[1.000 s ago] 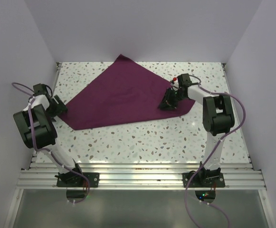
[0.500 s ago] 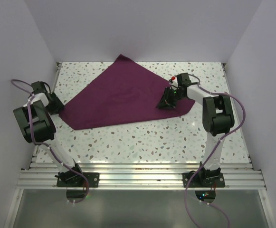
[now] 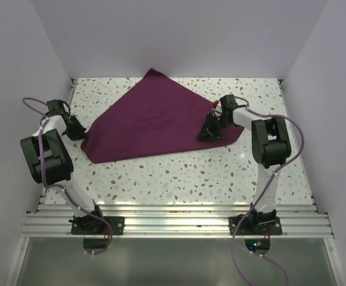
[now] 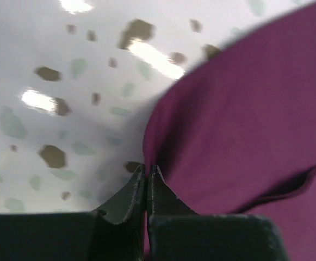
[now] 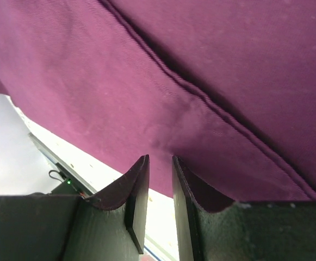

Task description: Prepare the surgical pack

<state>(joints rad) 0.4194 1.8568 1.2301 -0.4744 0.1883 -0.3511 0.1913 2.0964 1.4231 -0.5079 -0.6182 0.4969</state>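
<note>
The surgical pack (image 3: 155, 122) lies spread on the speckled table (image 3: 178, 173), a broad purple sheet with one point aimed at the back wall and its long near edge running left to right between the two arms; that edge is what I judge the coming move turns on, since each arm sits at one end of it.

The left gripper (image 3: 81, 132) is at the sheet's leftmost corner, so all the cloth lies to its right and away from it; in the left wrist view its fingers (image 4: 138, 187) are pressed tight together with no gap, right on the rounded edge of the corner, and the fabric looks nipped between them, though the tips hide the bite itself.

The right gripper (image 3: 208, 131) is over the right part of the sheet, just inside the right corner; the cloth runs from it to the left and toward the far wall. Its fingers (image 5: 138, 185) stand a narrow slit apart with the hem crossing just past their tips; the cloth there lies on the table, with the rail visible beyond it, so I take it as loose, not pinched on a fold.

Neither arm is nearer; each has its own end, well apart. A fold would need only the left to move, while the right stays put.
</note>
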